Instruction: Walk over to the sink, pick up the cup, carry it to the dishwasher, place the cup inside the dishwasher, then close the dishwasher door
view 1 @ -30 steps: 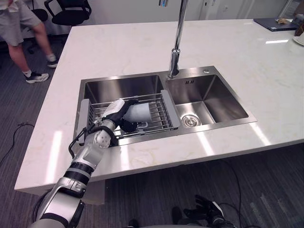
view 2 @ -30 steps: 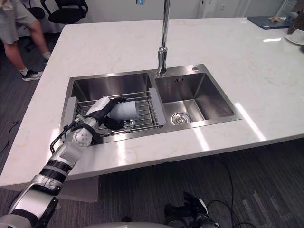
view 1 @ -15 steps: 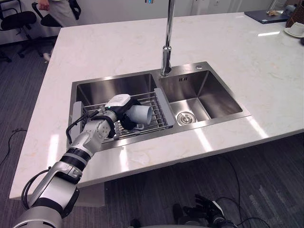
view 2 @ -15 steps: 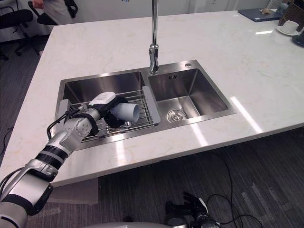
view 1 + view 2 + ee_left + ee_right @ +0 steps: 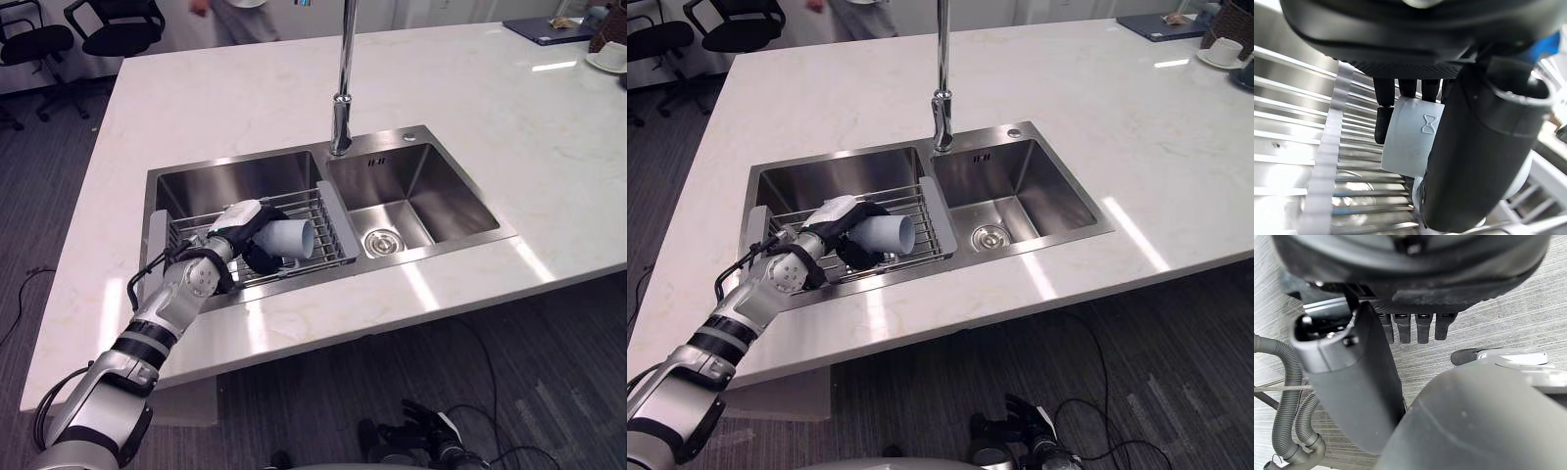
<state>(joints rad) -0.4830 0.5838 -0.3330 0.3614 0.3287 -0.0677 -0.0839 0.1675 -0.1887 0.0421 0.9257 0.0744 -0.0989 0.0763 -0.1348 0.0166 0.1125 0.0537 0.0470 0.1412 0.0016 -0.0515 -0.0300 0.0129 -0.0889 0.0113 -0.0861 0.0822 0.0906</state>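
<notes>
The left robot hand (image 5: 240, 223) is curled round the pale grey cup (image 5: 291, 238), fingers (image 5: 1382, 122) on one side of its wall and the thumb on the other, having only just closed on it. The cup still lies on its side over the wire rack (image 5: 331, 221), its open mouth facing the right basin (image 5: 431, 201); I cannot tell whether it touches the wires. The person (image 5: 240, 15) behind the tabletop (image 5: 490, 117) has moved from the far left corner toward the middle of the far edge. The rack spans the front of the left basin (image 5: 235, 181), and the right basin holds only its drain (image 5: 383, 241). The faucet (image 5: 341, 98) rises between the basins, behind the cup. Office chairs (image 5: 113, 20) stand beyond the far left corner, and a white cup on a saucer (image 5: 609, 57) sits far right. The right robot hand (image 5: 423, 436) hangs low over the floor, fingers relaxed and empty.
</notes>
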